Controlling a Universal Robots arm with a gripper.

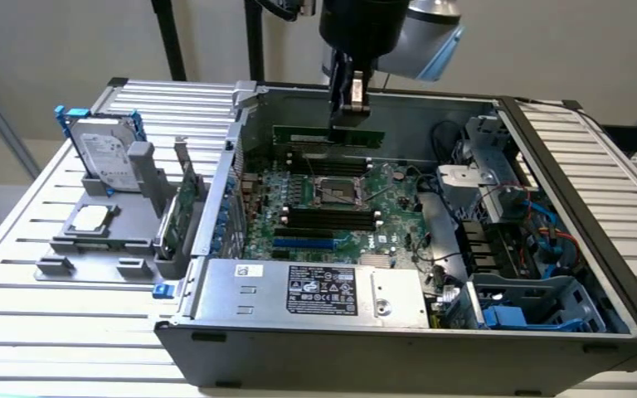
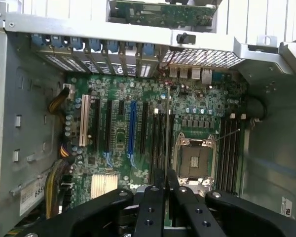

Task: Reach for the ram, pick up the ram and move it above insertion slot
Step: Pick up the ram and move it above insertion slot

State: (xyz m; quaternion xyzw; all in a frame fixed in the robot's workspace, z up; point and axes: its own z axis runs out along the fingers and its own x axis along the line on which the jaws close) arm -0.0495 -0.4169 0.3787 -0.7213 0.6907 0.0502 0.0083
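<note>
My gripper [image 1: 350,114] hangs inside the open computer case [image 1: 584,166], shut on the ram [image 1: 330,134]. The ram is a long thin green stick held level on its long edge, above the far part of the motherboard [image 1: 391,199]. In the wrist view the ram [image 2: 166,128] shows edge-on as a thin line running out from between the black fingers [image 2: 155,197] of my gripper [image 2: 165,183]. It hangs over the black memory slots [image 2: 158,143] beside the CPU socket [image 2: 193,160]. More memory slots [image 1: 324,217] lie on the near side of the socket [image 1: 341,191].
A grey holder [image 1: 97,249] on the slatted table at the exterior view's left carries a silver hard drive [image 1: 109,157] and a lower green expansion card [image 1: 180,207]. The power supply [image 1: 308,290] fills the case's near side. Drive bays and cables [image 1: 507,240] crowd the right.
</note>
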